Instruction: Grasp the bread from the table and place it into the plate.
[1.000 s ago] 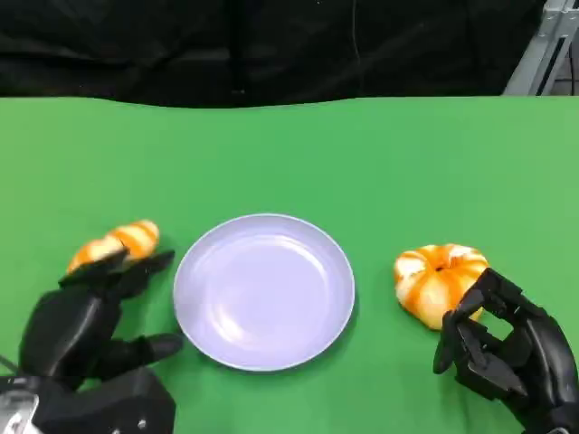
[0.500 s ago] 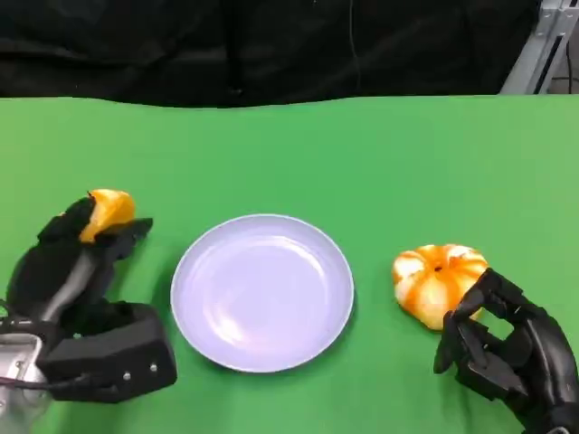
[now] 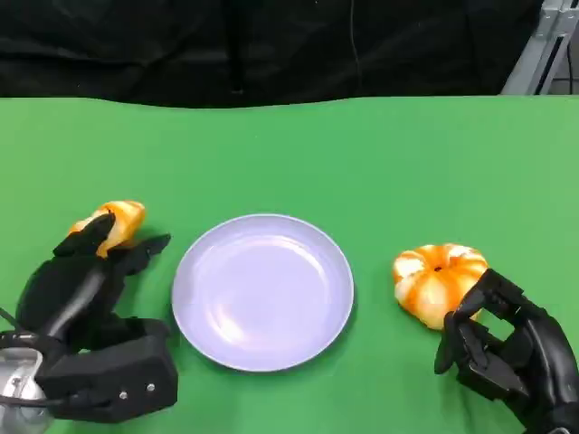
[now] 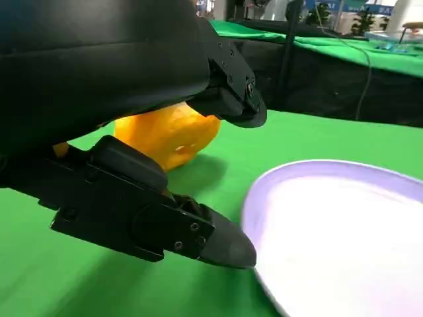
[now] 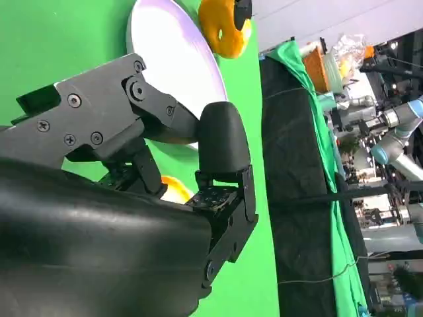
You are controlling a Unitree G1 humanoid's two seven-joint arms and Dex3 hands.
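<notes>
Left hand (image 3: 77,276) gripping bread (image 3: 118,221) beside plate (image 3: 262,291); wrist cam: bread's underside w/ shadow on table.

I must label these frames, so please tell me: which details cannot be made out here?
- Left bread: its lower part, head view, hidden by the left hand.
- Round bread: its near edge, head view, covered by the right hand.
- Plate: cut off by the left wrist view's edge.

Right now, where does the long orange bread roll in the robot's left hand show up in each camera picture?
Head view: long orange bread roll, far left, held by the left hand.
Left wrist view: upper left, between the fingers.
Right wrist view: top centre.
Shared landmark: the round lilac plate.
</notes>
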